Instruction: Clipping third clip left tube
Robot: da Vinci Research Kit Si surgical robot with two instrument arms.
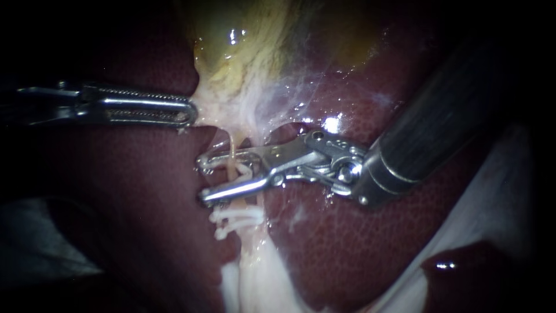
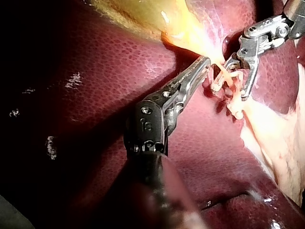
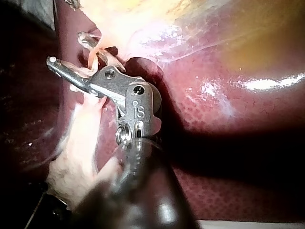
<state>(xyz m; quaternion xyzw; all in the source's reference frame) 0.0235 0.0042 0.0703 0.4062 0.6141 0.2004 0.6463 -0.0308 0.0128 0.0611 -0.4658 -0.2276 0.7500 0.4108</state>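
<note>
The right instrument (image 1: 203, 179) holds its claw wide open astride the thin tube (image 1: 232, 152), a white clip (image 1: 243, 172) between its halves and two set clips (image 1: 234, 217) just beyond the lower half, while the left instrument (image 1: 186, 113), nearby, pinches the gallbladder (image 1: 243, 58) edge.

Edges of the endoscope view fall to black; no room detail readable. Pale sheet (image 1: 492, 197) runs diagonally across lower right. Dim grey surface (image 1: 46, 243) at lower left, material unclear. Lighting concentrated mid-frame: bright glare spots on the wet liver (image 1: 359, 243).
</note>
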